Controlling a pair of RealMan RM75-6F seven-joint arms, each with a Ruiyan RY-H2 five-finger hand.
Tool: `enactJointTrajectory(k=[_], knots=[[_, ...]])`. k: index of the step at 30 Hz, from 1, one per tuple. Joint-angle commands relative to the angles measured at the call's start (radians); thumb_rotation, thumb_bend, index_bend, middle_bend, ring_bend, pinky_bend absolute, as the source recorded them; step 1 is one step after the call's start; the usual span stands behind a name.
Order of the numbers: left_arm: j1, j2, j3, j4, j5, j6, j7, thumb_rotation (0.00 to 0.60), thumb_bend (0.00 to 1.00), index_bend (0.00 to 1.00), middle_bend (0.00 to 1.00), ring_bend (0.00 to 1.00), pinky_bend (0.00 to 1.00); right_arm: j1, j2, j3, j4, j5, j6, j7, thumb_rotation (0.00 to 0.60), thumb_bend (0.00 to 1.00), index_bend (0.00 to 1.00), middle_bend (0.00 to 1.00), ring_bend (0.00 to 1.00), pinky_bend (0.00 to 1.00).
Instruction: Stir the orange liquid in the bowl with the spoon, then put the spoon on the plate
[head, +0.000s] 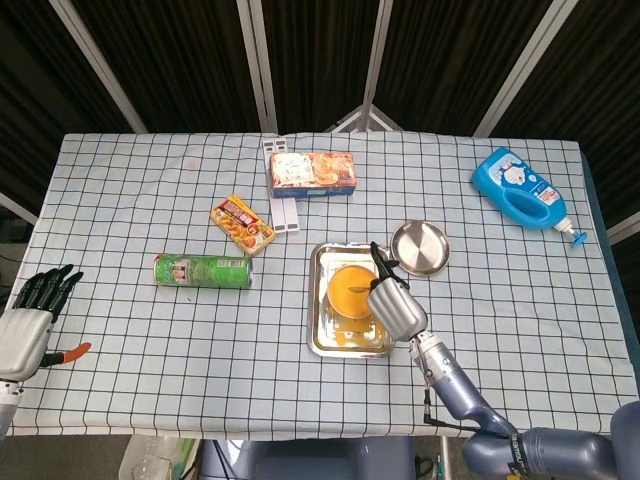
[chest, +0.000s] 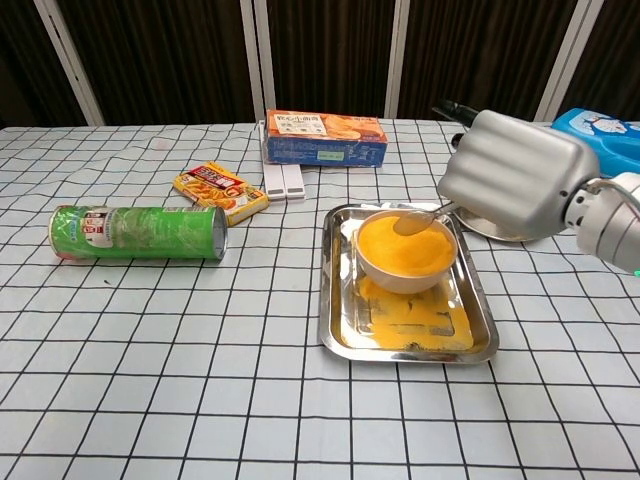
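Right of frame centre, the right hand (chest: 515, 176) gripped the spoon (chest: 418, 221) just over the bowl (chest: 405, 252); it likely needed a level, slow carry to the plate (head: 420, 247).

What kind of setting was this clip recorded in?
Probably a lab or demo bench, not a kitchen: a table under a checked tablecloth, dark curtains behind, and staged groceries such as a chip can and a snack box near the metal tray.
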Motion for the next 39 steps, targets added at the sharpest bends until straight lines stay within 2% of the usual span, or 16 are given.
enactJointTrajectory(k=[1, 3, 6, 9, 12, 14, 17, 23, 35, 39], knots=[[0.001, 0.0, 0.001, 0.0, 0.003, 0.003, 0.001, 0.6, 0.0, 0.0, 0.0, 0.0, 0.0, -0.003, 0.009, 0.017, -0.007, 0.006, 0.018, 0.01, 0.6, 0.71, 0.84, 0.72, 0.39, 0.0], [0.001, -0.001, 0.001, 0.002, 0.003, 0.003, 0.003, 0.6, 0.0, 0.0, 0.0, 0.0, 0.0, -0.012, 0.007, 0.021, -0.012, 0.023, 0.026, 0.026, 0.6, 0.71, 0.84, 0.72, 0.39, 0.0], [0.0, -0.002, 0.001, 0.002, 0.002, 0.0, 0.004, 0.6, 0.0, 0.0, 0.0, 0.0, 0.0, -0.006, 0.028, -0.004, -0.01, 0.016, 0.006, -0.015, 0.6, 0.71, 0.84, 0.72, 0.39, 0.0], [0.0, -0.002, 0.001, 0.002, 0.001, 0.0, 0.004, 0.6, 0.0, 0.0, 0.0, 0.0, 0.0, -0.028, 0.014, 0.007, -0.016, 0.022, 0.034, 0.072, 0.6, 0.71, 0.84, 0.72, 0.39, 0.0], [-0.001, -0.002, 0.002, 0.002, 0.003, -0.001, 0.008, 0.6, 0.0, 0.0, 0.0, 0.0, 0.0, -0.02, 0.033, -0.024, -0.012, 0.058, -0.016, 0.013, 0.6, 0.71, 0.86, 0.73, 0.39, 0.0], [-0.001, -0.002, 0.002, 0.001, 0.003, -0.002, 0.009, 0.6, 0.0, 0.0, 0.0, 0.0, 0.0, -0.012, 0.043, -0.014, -0.035, 0.083, -0.038, 0.022, 0.6, 0.71, 0.87, 0.74, 0.39, 0.0], [-0.001, -0.003, 0.002, 0.001, 0.0, -0.005, 0.011, 0.6, 0.0, 0.0, 0.0, 0.0, 0.0, 0.003, 0.063, 0.031, -0.106, 0.194, -0.088, 0.07, 0.6, 0.71, 0.88, 0.74, 0.4, 0.0], [-0.003, -0.002, 0.001, 0.0, -0.002, -0.008, 0.012, 0.6, 0.0, 0.0, 0.0, 0.0, 0.0, 0.067, 0.106, 0.069, -0.18, 0.35, -0.164, 0.046, 0.6, 0.71, 0.88, 0.74, 0.4, 0.0], [-0.002, -0.005, 0.003, 0.008, 0.006, -0.001, 0.014, 0.6, 0.0, 0.0, 0.0, 0.0, 0.0, 0.109, 0.092, 0.101, -0.23, 0.49, -0.103, 0.087, 0.6, 0.71, 0.88, 0.74, 0.4, 0.0], [-0.001, -0.005, 0.003, 0.008, 0.006, 0.0, 0.015, 0.6, 0.0, 0.0, 0.0, 0.0, 0.0, 0.124, 0.097, 0.093, -0.241, 0.503, -0.086, 0.089, 0.6, 0.71, 0.88, 0.74, 0.4, 0.0]])
